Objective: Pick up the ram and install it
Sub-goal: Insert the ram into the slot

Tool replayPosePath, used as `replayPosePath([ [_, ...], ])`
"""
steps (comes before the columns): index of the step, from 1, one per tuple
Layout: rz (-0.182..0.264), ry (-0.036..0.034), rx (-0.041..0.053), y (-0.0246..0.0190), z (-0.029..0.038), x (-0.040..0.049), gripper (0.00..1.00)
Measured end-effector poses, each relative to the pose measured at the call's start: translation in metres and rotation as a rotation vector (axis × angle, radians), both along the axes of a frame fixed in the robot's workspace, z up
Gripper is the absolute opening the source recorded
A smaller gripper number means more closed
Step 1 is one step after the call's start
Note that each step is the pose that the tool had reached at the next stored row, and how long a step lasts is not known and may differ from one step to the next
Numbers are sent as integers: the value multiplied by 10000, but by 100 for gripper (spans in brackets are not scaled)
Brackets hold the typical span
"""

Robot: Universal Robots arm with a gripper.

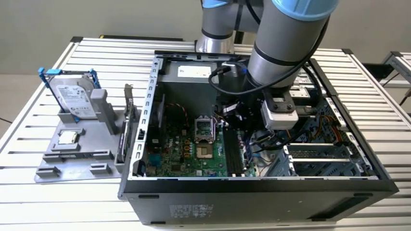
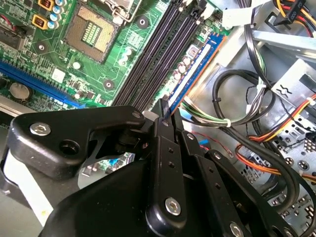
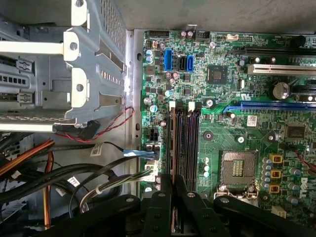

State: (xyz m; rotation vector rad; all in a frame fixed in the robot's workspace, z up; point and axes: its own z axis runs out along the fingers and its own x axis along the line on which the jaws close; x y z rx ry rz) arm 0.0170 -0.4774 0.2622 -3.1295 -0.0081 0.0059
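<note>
We see the open black steel case [image 1: 257, 185] lower centre of the exterior view, glossy green motherboard [image 1: 186, 154] inside. The matte black gripper [image 2: 165, 118] is clenched on the slim ram [image 2: 195, 66], held edge-on above the board by the long slots [image 3: 173, 143].

Table [image 1: 385, 120]: slatted aluminium profile top, light silver, ribs running from the exterior view's left to its right. Resting directly on it: an open computer case [image 1: 257, 192], black, lying on its side, occupying the centre and the exterior view's right; a grey fixture tray [image 1: 74, 166] just beside the case on the exterior view's left. The arm base [image 1: 215, 41] stands at the far edge, behind the case.
</note>
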Motion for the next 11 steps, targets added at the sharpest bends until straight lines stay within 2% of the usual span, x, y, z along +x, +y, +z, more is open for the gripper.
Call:
replayPosePath([
  [11, 0, 12, -6, 3, -55, -11, 0],
])
